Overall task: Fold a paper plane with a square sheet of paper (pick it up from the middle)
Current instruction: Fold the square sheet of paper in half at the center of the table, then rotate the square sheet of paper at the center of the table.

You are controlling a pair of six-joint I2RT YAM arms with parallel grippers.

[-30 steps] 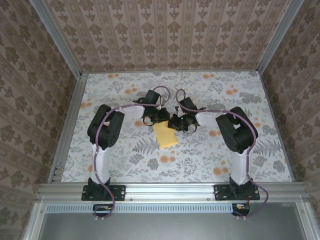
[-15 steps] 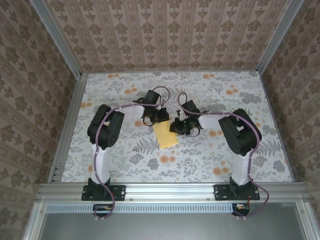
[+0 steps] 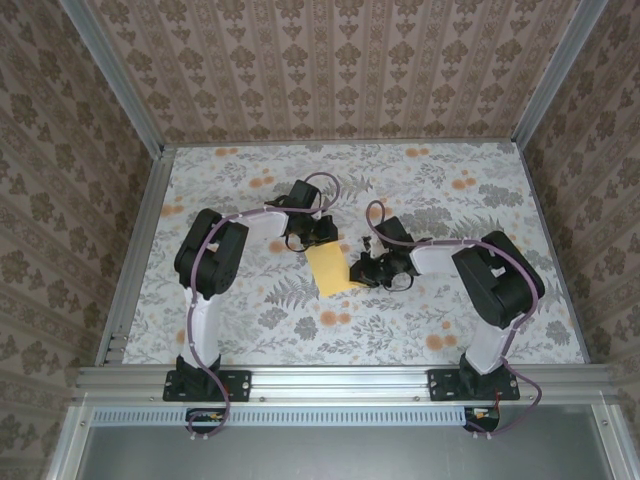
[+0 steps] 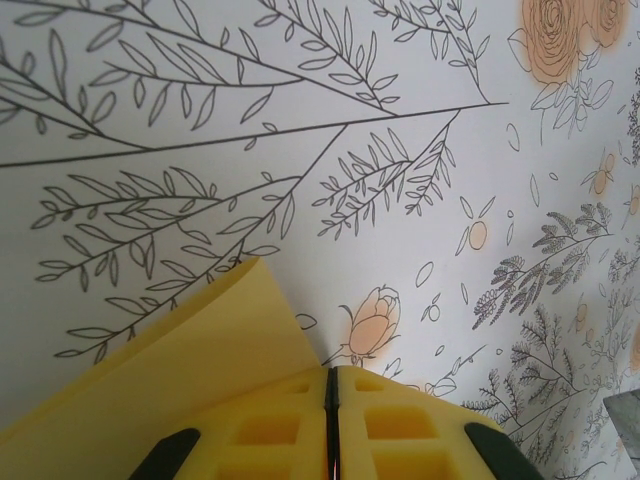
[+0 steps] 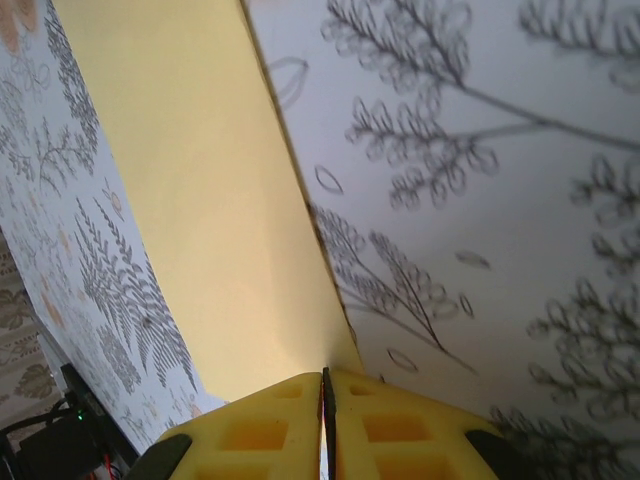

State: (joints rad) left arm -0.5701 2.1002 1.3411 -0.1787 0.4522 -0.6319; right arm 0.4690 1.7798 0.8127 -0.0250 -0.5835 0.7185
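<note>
Since a second ago, the right claw (image 3: 366, 268) has come nearer and a little rightward, and its elbow has swung out to the right. The left claw (image 3: 317, 234) is staying where it was.

The right claw is pinching shut on the right edge of the square sheet of paper (image 3: 330, 270). The right arm (image 3: 497, 285) is reaching leftward from its bent elbow, low over the floral cloth (image 3: 250, 330). The left claw, also pressed together, is gripping the far left corner of the sheet, and the left arm (image 3: 212, 255) is rising from its base and bending right toward the middle.

The sheet is sitting mid-table between the two claws, slanted, looking about as wide as before.

The right wrist camera is showing its claw (image 5: 323, 382) with the yellow fingers (image 5: 255, 432) meeting on the sheet (image 5: 200, 200), whose edge is running straight into the seam. The left wrist camera is showing its claw (image 4: 330, 385) closed as well, with the sheet (image 4: 180, 365) curling up to the left of the seam above the cloth (image 4: 300, 100). That lift is hard to read from above.
</note>
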